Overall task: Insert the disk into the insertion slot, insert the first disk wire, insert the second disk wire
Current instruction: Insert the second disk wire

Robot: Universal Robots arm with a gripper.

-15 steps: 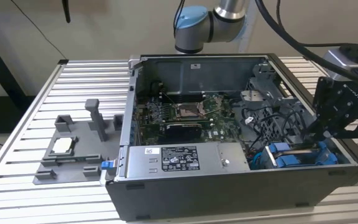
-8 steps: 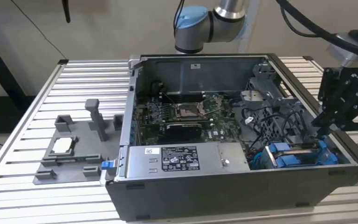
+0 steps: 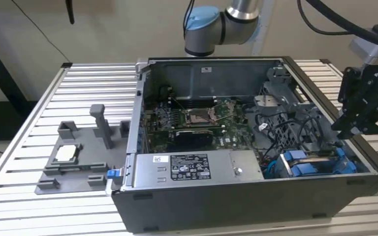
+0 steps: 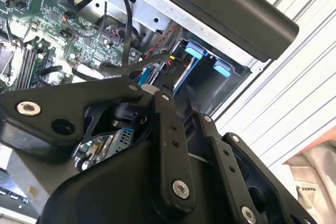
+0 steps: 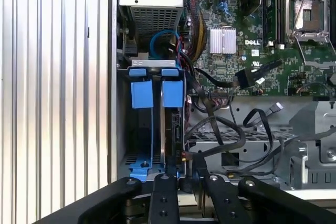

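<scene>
Open computer case (image 3: 255, 206) stands on the slatted tabletop (image 3: 38, 103), open side up. My claw (image 3: 351, 130) hangs over the case's rim at the corner that holds the drive bay, apart from the disk. My claw is partly spread, and nothing sits in it.

The disk (image 3: 300, 168) is in the bay in that same corner of the case. It stands on edge in its blue carrier, close to the case's outer wall. In the first wrist view the disk (image 5: 172, 95) shows its blue tab next to a second blue tab (image 5: 142, 94), both in the bay. My claw (image 5: 185, 181) is over the bay's end away from the tabs.

Black wires (image 5: 231, 140) loop loose inside the case just beside the bay. One wire end lies near the disk's end under my claw; touching it or not, I cannot tell. In the second wrist view my claw (image 4: 184, 106) sits above those wires.

Deeper in the case: motherboard (image 3: 196, 115) on its floor, and a grey power-supply box (image 3: 189, 165) along the case wall beside the bay. Outside the case, near its opposite wall, a grey fixture (image 3: 77, 157) rests on the tabletop
</scene>
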